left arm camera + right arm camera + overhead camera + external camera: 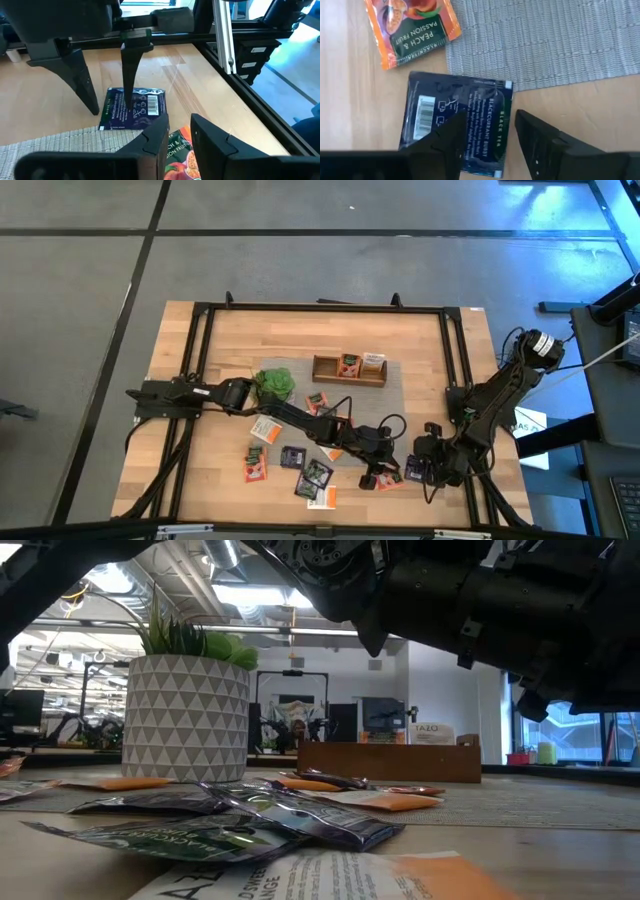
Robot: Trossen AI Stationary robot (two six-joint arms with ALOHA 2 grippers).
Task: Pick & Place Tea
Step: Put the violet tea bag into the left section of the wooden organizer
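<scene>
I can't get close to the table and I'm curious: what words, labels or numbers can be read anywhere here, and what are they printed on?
"PEACH & PASSION FRUIT": on the orange sachet.
"BLACKCURRANT BURST" and "BLACK TEA": on the dark purple sachet; it also has a barcode, digits too small to read.
White sachet near the low camera: large letters cut off, not readable.
Sign behind the wooden box: too blurred.

I'm seeing grey floor point(300, 260) w/ dark seams around me, ceiling lights point(245, 595) glowing, window point(575, 735) shining at rm's far side.
</scene>
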